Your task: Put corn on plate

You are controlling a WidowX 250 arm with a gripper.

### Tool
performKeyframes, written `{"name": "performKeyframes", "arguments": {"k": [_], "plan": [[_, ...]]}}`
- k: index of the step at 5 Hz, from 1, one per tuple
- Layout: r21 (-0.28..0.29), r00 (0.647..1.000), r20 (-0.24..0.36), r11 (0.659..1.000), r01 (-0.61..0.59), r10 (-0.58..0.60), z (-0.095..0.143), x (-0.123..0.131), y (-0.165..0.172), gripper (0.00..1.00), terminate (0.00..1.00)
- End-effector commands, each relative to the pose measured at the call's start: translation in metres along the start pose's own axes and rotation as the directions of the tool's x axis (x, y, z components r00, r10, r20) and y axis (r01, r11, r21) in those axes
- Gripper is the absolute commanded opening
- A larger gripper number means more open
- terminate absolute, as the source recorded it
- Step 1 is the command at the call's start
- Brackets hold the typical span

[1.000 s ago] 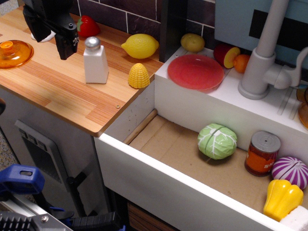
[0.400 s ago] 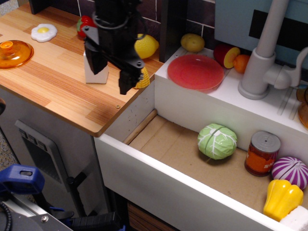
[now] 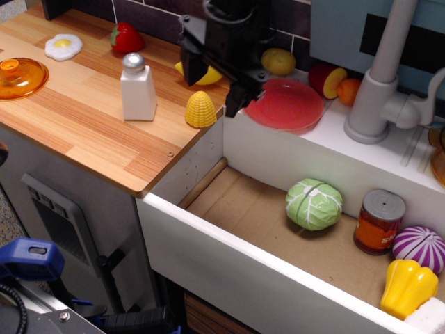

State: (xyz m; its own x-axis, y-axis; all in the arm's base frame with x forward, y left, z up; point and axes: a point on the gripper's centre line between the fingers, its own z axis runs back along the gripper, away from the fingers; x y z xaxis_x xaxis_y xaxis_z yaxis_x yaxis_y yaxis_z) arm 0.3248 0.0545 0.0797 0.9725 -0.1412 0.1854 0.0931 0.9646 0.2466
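The corn (image 3: 201,110) is a small yellow bumpy dome standing on the wooden counter (image 3: 76,115) near its right edge. The plate (image 3: 286,106) is round, translucent red-pink and empty, on the white ledge behind the sink. My black gripper (image 3: 213,83) hangs in the air just behind and to the right of the corn, between it and the plate. Its fingers are spread apart and hold nothing. It covers the plate's left rim and most of the yellow lemon (image 3: 206,76).
A white salt shaker (image 3: 138,88) stands left of the corn. A strawberry (image 3: 126,37), a fried egg (image 3: 63,46) and an orange lid (image 3: 19,75) are on the counter. The sink holds a cabbage (image 3: 314,204), a can (image 3: 379,221), a purple onion (image 3: 418,248) and a yellow pepper (image 3: 407,288). A grey faucet (image 3: 379,90) stands right of the plate.
My gripper has moved from the counter's far left across to the right, passing over the shaker and corn, and now hangs between corn and plate. The corn has not moved.
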Motion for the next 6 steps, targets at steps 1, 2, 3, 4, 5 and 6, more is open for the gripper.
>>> {"name": "performKeyframes", "arguments": {"k": [1,2,3,4,5,6], "plan": [[0.006,0.998,0.060,1.000,-0.003,0.002,0.000,0.022,0.022,1.00,0.00],[-0.005,0.997,0.081,1.000,0.008,-0.008,-0.012,0.024,0.030,1.00,0.00],[-0.022,0.996,0.092,1.000,0.013,-0.011,-0.026,0.024,0.034,1.00,0.00],[-0.027,0.995,0.104,1.000,0.012,-0.009,-0.035,0.021,0.036,1.00,0.00],[-0.030,0.993,0.115,0.999,0.010,-0.006,-0.045,0.018,0.039,1.00,0.00],[-0.040,0.992,0.125,0.999,0.017,-0.012,-0.054,0.015,0.040,1.00,0.00]]}}
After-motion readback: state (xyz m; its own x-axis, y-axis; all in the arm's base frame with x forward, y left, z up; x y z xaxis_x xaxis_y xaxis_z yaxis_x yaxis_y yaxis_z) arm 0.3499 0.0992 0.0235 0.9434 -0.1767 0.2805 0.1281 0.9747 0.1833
